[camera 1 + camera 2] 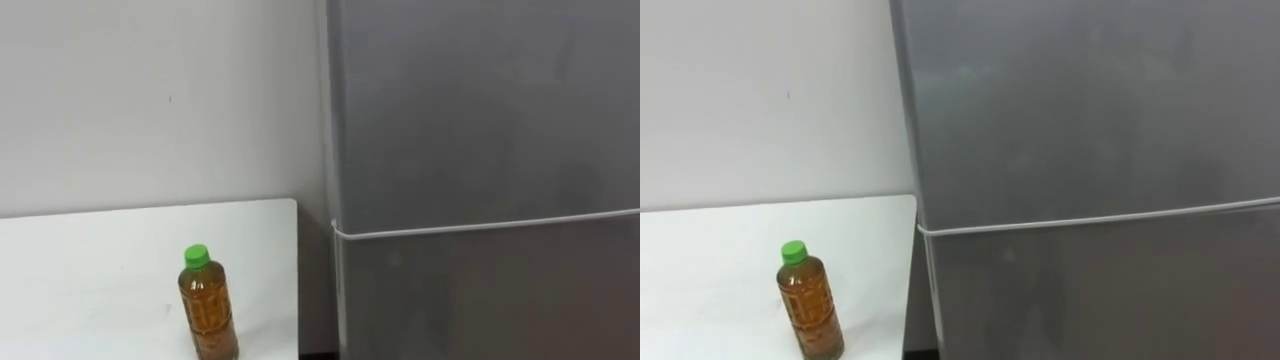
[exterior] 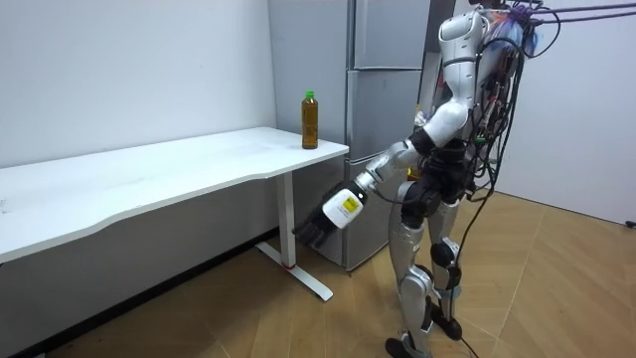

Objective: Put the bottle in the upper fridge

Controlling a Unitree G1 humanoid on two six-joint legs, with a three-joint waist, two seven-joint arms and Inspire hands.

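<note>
Bottle [image 1: 210, 315]: looks full, stiff, slick; grasp mid-body.
Position: on worktop [image 1: 100, 260], above left robot hand [image 2: 320, 229].
Grip: relaxed, empty.

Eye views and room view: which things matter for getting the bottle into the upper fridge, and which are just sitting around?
Job:
- bottle, upright, green cap on
- fridge upper door, closed

Just there:
- white table, with the bottle standing near its fridge-side end
- fridge lower door, closed
- wall
</note>
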